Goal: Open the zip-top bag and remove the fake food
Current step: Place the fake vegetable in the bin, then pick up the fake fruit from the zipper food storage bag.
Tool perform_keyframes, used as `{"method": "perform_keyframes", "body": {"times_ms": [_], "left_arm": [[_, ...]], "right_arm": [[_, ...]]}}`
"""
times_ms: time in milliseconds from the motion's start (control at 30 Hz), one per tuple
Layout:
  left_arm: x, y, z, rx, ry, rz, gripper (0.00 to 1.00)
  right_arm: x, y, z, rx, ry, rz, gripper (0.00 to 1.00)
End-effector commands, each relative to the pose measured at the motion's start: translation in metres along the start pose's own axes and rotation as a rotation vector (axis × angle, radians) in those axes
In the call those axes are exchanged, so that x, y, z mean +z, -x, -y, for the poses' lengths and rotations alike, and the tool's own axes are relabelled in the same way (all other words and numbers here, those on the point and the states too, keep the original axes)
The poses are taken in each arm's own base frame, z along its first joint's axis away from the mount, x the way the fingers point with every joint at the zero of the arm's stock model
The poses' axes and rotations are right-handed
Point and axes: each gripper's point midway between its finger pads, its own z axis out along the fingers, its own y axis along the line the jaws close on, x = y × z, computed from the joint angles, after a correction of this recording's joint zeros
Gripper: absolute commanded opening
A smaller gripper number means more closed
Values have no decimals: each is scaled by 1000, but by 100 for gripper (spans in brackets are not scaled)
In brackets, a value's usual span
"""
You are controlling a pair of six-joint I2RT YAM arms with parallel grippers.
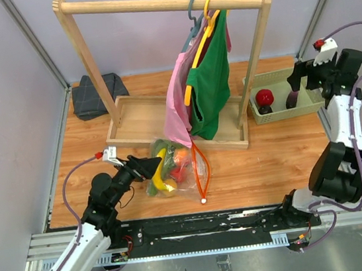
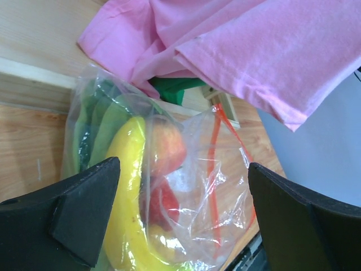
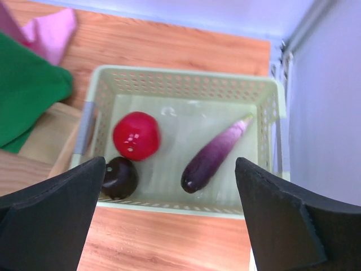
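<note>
Zip-top bag: we see the zip-top bag (image 1: 177,168) lying on the tabletop near the front edge, left of centre, just in front of the wooden rack (image 1: 157,5).
Zip strip: the orange-red zip strip (image 1: 201,169) curves in a loop on the bag's right side, with the white slider (image 1: 203,200) at its near end.
Fake food in the bag: a yellow banana (image 2: 127,197), a peach (image 2: 166,147), green leafy pieces (image 2: 96,124) and a red piece (image 2: 163,203) sit inside.
Fake food in the basket: a red round fruit (image 3: 136,135), a dark round fruit (image 3: 119,176) and a purple eggplant (image 3: 211,158) lie in the pale green basket (image 3: 186,79) by the right edge.
Left gripper: the left gripper (image 1: 153,166) gapes wide at the bag's left end, clasping nothing; whether its tips touch the plastic, we cannot tell.
Right gripper: the right gripper (image 3: 169,217) hangs above the basket, jaws spread, empty.
Garments: a pink garment (image 1: 178,102) and a green garment (image 1: 212,78) hang from the rack, the pink hem just over the bag.
Back left corner: a dark folded cloth (image 1: 97,95).
</note>
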Motion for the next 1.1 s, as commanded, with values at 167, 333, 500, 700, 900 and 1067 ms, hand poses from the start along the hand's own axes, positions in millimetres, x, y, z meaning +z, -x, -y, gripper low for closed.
{"method": "perform_keyframes", "body": {"times_ms": [167, 333, 500, 700, 900, 1067], "left_arm": [[2, 20, 38, -7, -109, 6, 99], [3, 18, 21, 15, 3, -32, 94], [5, 13, 5, 14, 113, -84, 90], [6, 3, 0, -13, 148, -142, 87], [5, -1, -9, -13, 184, -148, 82], [1, -13, -15, -29, 186, -179, 78]], "right_arm": [[-53, -11, -104, -239, 449, 168, 98], [-103, -39, -175, -412, 761, 251, 98], [-144, -80, -244, -677, 1018, 304, 99], [-161, -118, -300, -868, 1265, 330, 99], [-151, -132, -335, -1013, 1405, 377, 90], [-127, -144, -365, -1089, 1431, 335, 77]]}}
